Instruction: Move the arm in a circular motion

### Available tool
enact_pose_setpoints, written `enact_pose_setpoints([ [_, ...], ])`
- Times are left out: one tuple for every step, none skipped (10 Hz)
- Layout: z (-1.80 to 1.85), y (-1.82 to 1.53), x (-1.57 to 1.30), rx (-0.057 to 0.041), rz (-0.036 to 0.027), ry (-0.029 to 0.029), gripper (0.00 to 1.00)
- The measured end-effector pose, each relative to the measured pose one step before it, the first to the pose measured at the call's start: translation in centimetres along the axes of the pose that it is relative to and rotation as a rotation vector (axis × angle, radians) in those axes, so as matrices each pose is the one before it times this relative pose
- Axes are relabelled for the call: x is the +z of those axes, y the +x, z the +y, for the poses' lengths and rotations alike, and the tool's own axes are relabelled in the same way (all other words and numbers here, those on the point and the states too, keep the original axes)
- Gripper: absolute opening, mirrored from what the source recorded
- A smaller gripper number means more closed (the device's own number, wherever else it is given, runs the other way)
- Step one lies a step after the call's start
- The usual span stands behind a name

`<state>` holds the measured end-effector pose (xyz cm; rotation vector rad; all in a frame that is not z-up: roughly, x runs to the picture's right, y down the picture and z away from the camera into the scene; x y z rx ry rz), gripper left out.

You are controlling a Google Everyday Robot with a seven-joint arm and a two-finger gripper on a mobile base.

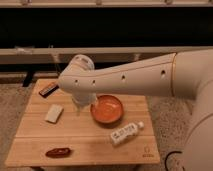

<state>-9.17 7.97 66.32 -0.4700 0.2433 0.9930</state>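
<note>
My cream-white arm (135, 77) reaches in from the right as a thick rounded tube with small dark holes, ending in a bulbous elbow joint (77, 75) over the left half of a small wooden table (85, 142). Below the elbow the forearm drops toward the table, and the gripper (82, 106) hangs just left of an orange bowl (106, 109), well above the tabletop. Nothing shows in it.
On the table lie a white sponge-like block (54, 113), a dark flat object (48, 89) at the back left corner, a reddish-brown packet (57, 152) at the front left and a small white bottle (125, 133) on its side. A dark wall and ledge run behind.
</note>
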Motion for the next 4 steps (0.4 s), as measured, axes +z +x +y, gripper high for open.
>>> enact_pose_setpoints([
  [-0.058,0.0,-0.003,0.00045,-0.00086,0.00052,0.65],
  [-0.072,0.016,-0.017,0.00068,-0.00112,0.00061,0.65],
  [-0.063,0.004,-0.011,0.00065,-0.00131,0.00012,0.65],
  [-0.077,0.017,-0.005,0.00055,-0.00115,0.00015,0.65],
])
